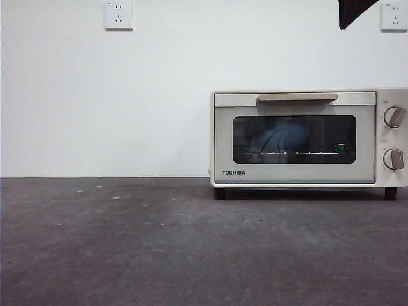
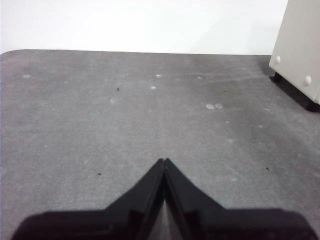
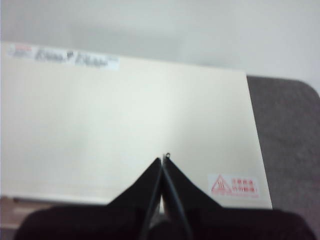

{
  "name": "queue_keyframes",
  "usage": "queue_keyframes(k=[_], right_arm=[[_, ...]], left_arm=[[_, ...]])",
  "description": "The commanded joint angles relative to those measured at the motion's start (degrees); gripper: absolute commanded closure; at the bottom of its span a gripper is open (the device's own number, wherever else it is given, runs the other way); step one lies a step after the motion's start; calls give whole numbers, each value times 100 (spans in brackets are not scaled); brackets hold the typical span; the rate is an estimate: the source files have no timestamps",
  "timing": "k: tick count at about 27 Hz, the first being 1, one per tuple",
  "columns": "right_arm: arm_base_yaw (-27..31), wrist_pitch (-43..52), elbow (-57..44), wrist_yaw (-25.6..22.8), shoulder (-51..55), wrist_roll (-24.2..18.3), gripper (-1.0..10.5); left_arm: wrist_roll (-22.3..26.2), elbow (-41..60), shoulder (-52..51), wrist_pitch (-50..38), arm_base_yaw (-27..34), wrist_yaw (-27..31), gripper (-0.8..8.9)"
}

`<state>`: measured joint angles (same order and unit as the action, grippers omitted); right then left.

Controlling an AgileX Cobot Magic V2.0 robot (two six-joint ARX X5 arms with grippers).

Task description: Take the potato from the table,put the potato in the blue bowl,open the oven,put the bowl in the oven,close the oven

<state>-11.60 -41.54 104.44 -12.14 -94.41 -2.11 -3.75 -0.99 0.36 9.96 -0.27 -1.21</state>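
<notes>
The oven (image 1: 308, 138) stands shut on the bench (image 1: 159, 242), the blue bowl (image 1: 284, 137) inside. Left gripper (image 2: 164, 161) and right gripper (image 3: 163, 160) are pressed together, the right above the oven's top.

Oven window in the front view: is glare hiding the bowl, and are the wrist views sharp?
Front view: the blue bowl shows dimly through the oven glass, with reflections. Right wrist view: soft, top labels unreadable. Left wrist view: table sharp.

A plain white wall (image 1: 102, 95) runs behind the work area. Two white power sockets are mounted high on it: one at 11 o'clock (image 1: 118, 14), one at 2 o'clock (image 1: 393, 15). Lighting is even and diffuse.
</notes>
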Motion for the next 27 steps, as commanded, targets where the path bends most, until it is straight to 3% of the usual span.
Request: queue_keyframes(k=[1, 13, 19, 23, 27], right_arm=[[0, 131, -17, -7, -35, 59, 946], [149, 52, -35, 35, -42, 59, 946], [146, -122, -175, -22, 588, 59, 946], [144, 374, -960, -26, 1552, 59, 946], [146, 1537, -2500, -26, 2962, 59, 946]], left_arm=[[-59, 55, 4, -50, 2, -28, 817], [-59, 55, 68, -50, 2, -28, 817], [-59, 55, 79, -48, 2, -28, 817], [-59, 55, 94, -48, 2, -31, 817], [-59, 55, 111, -48, 2, -28, 817]])
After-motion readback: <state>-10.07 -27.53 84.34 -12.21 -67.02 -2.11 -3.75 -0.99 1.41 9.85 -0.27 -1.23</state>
